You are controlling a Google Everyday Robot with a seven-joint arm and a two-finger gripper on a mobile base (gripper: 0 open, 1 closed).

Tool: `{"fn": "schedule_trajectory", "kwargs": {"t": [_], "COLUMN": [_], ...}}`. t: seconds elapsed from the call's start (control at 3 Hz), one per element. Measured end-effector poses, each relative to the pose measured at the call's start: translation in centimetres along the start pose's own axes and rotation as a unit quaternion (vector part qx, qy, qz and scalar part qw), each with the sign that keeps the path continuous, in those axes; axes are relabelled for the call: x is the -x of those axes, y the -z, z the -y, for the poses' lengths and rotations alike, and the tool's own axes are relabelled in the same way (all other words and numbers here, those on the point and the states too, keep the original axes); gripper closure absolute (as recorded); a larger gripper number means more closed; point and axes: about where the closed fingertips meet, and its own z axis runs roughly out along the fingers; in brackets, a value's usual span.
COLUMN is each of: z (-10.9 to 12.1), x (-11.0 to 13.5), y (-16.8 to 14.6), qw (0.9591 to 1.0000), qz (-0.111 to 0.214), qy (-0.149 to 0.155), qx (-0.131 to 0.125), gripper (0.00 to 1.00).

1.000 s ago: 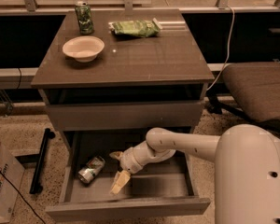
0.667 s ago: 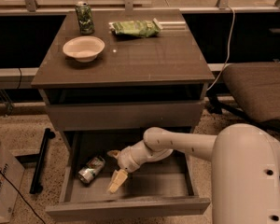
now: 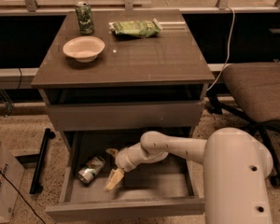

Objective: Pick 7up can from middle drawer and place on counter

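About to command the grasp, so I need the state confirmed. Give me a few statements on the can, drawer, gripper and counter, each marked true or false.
1. The 7up can lies on its side in the open middle drawer. True.
2. The gripper is shut on the 7up can. False: it is open inside the drawer, just right of the can, not holding it.
3. A bowl sits on the counter. True.
4. The only can in view is in the drawer. False: a darker green can stands upright at the counter's back left.
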Motion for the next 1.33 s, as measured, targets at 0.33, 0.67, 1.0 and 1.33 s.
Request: {"fn": "schedule_trajectory", "kwargs": {"t": [0.33,0.67,1.0,1.33], "z": [1.2,1.6,1.3,1.4], "x": [-0.6,1.0,2.2,1.6], "y": [-1.4,-3.8,-5.1,-6.2], "qw": [0.9999,0.9989,0.9974,0.9967], "qz": [0.011,0.032,0.045,0.050], "qy": [0.005,0.032,0.048,0.046], "qx": [-0.004,0.015,0.029,0.045], "gripper": [0.00,0.00,0.00,0.18]}}
